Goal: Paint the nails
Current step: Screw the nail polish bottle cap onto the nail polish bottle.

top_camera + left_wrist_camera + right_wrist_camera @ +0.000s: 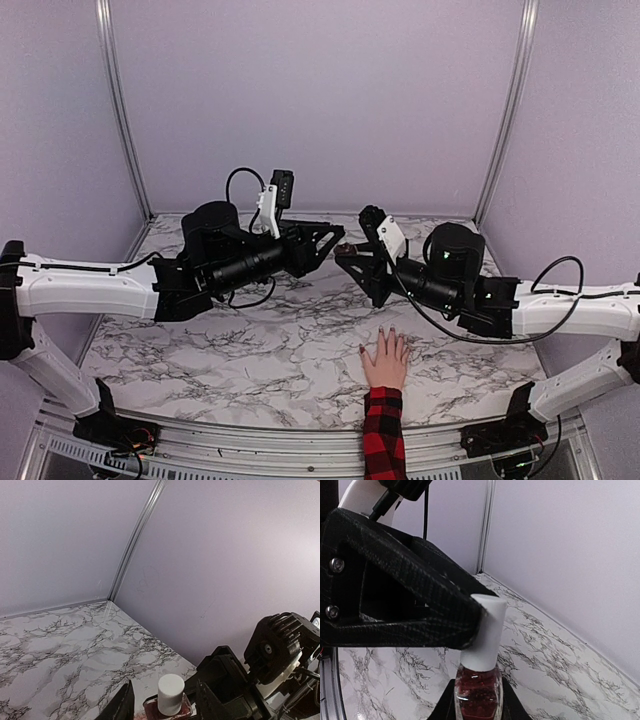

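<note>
One bottle [477, 700] clamped by right gripper [477, 686]; left gripper [165, 684] straddles its cap [171, 694], grip unclear.

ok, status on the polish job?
Right gripper shut on polish bottle, held up. Left gripper open around white cap, cap on. Nails: hand flat on table, arms clear. Nothing in the way.

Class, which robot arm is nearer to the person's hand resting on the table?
Right. The right arm passes just behind the hand; the left arm lies farther off to its left.
</note>
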